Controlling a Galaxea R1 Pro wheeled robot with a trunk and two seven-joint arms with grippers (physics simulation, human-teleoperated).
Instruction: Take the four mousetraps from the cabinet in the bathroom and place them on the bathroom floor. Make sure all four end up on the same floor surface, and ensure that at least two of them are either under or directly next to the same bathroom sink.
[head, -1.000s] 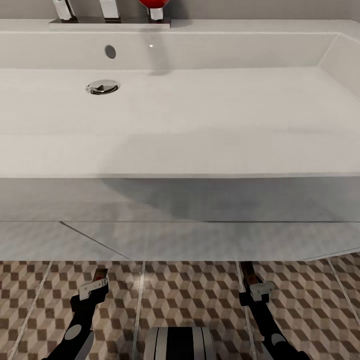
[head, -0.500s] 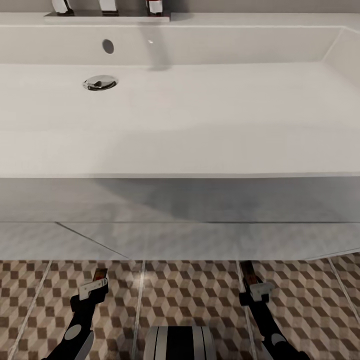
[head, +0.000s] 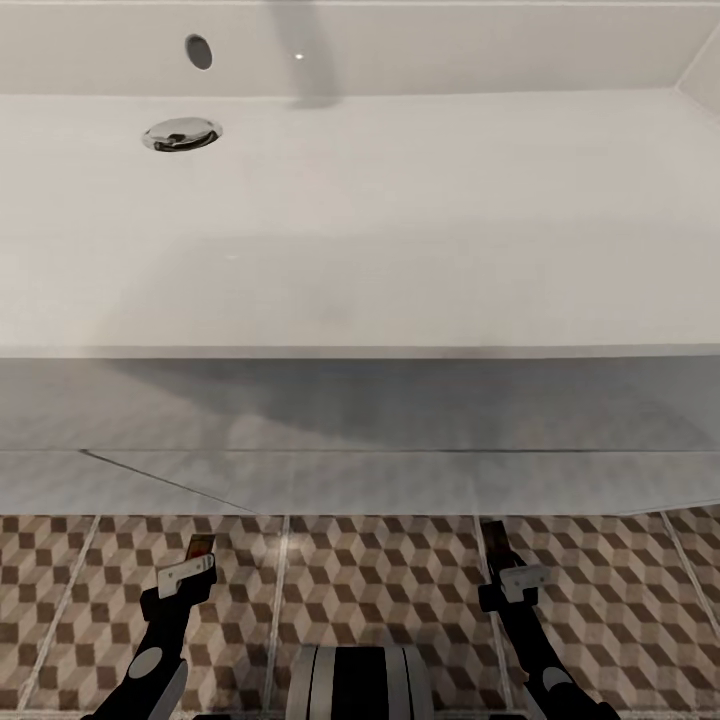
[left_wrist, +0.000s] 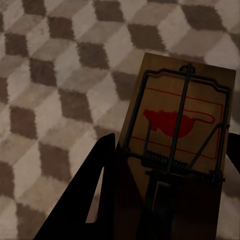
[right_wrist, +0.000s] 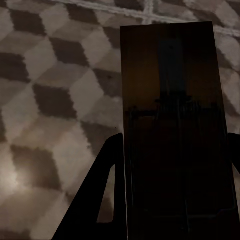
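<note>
Both arms hang low over the bathroom floor; left tool and right tool each grip a mousetrap, before the sink.

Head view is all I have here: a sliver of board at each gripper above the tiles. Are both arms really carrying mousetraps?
Observer: Yes. The left wrist view shows the left gripper shut on a mousetrap, spring bar and red bit facing the camera.
Operator: And the right one?
Observer: The right gripper is shut on a second mousetrap; its wrist view shows a dark board face with the bar only faintly visible.
Operator: Anything on the floor beneath them?
Observer: Both wrist views show bare patterned bathroom floor beyond the boards.
Operator: Are they under the sink yet?
Observer: I cannot tell; in your view both grippers sit just in front of the sink edge.
</note>
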